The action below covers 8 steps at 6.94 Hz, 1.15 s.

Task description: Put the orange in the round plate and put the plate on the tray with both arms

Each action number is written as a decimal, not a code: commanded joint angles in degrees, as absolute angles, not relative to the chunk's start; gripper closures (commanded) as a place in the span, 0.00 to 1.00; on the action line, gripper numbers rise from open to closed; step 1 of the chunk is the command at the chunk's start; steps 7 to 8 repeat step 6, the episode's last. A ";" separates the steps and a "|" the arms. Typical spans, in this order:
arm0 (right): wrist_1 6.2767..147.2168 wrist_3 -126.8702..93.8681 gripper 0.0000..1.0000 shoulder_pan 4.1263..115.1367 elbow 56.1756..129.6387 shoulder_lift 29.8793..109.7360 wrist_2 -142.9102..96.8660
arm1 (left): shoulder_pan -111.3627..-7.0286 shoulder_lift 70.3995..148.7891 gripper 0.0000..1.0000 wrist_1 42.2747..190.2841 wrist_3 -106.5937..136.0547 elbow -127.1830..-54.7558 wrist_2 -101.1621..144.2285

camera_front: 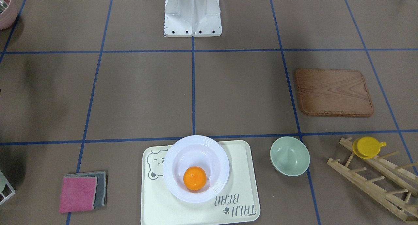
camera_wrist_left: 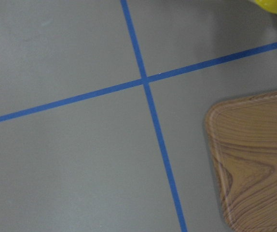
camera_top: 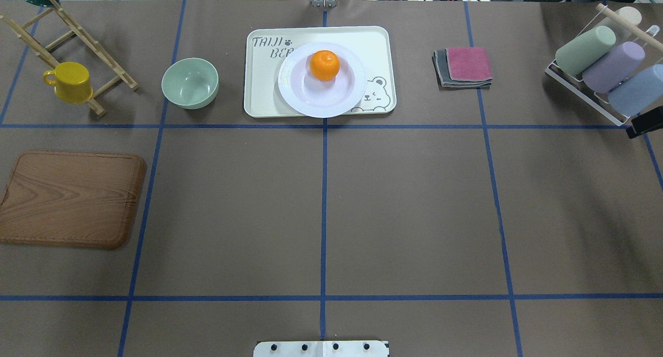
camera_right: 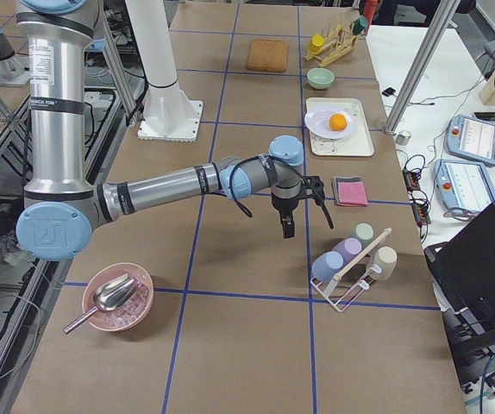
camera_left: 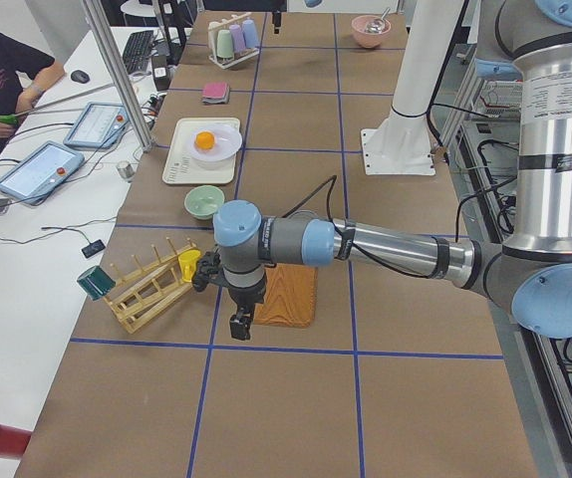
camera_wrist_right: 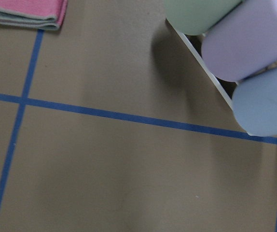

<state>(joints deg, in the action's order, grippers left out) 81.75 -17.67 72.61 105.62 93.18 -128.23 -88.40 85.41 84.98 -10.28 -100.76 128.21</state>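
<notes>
The orange (camera_front: 194, 178) lies in the sunken centre of the white round plate (camera_front: 173, 182). The plate rests on the cream tray (camera_front: 240, 172), also seen from overhead as orange (camera_top: 325, 65), plate (camera_top: 321, 100) and tray (camera_top: 259, 87). Both arms are far from the tray. In the exterior left view the left gripper (camera_left: 238, 324) hangs above the table by the wooden board; I cannot tell whether it is open or shut. The right gripper (camera_right: 287, 226) hangs near the cup rack in the exterior right view, its state likewise unclear.
A pale-green bowl (camera_top: 189, 82) sits left of the tray and folded cloths (camera_top: 463, 66) right of it. A wood-grain board (camera_top: 70, 197), a wooden rack with a yellow cup (camera_top: 70, 81) and a rack of pastel cups (camera_top: 603, 69) line the table's ends.
</notes>
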 commanded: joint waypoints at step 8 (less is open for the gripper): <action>81.56 -15.64 0.00 76.03 104.24 96.59 -131.92 | -89.12 82.27 0.01 90.62 -10.02 -96.86 130.78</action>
